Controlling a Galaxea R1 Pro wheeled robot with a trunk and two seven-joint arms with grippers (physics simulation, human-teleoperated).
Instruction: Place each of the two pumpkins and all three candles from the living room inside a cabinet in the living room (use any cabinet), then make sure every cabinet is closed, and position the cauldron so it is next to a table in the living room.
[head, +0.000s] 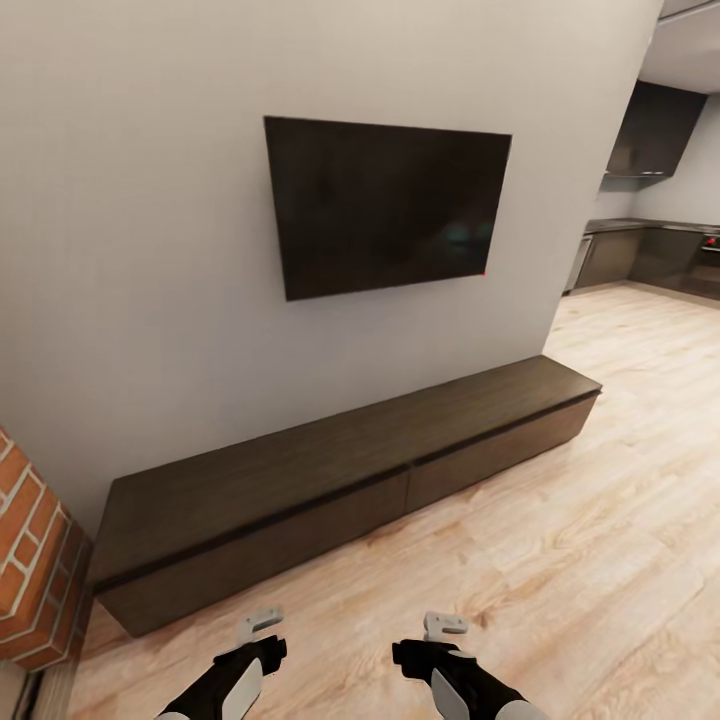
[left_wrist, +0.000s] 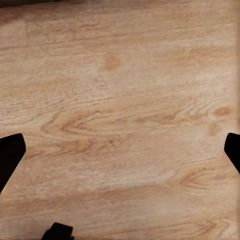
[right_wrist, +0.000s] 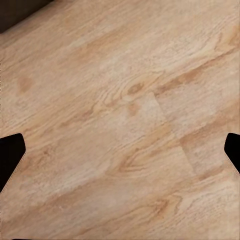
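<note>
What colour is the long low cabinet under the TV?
Dark brown wood, seen best in the head view: the cabinet runs along the grey wall.

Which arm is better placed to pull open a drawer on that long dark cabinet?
Left, marginally. The left gripper hangs open before the left drawer front of the cabinet, slightly closer than the right gripper, which faces the seam between the two fronts. Both grippers are empty above the wood floor.
</note>
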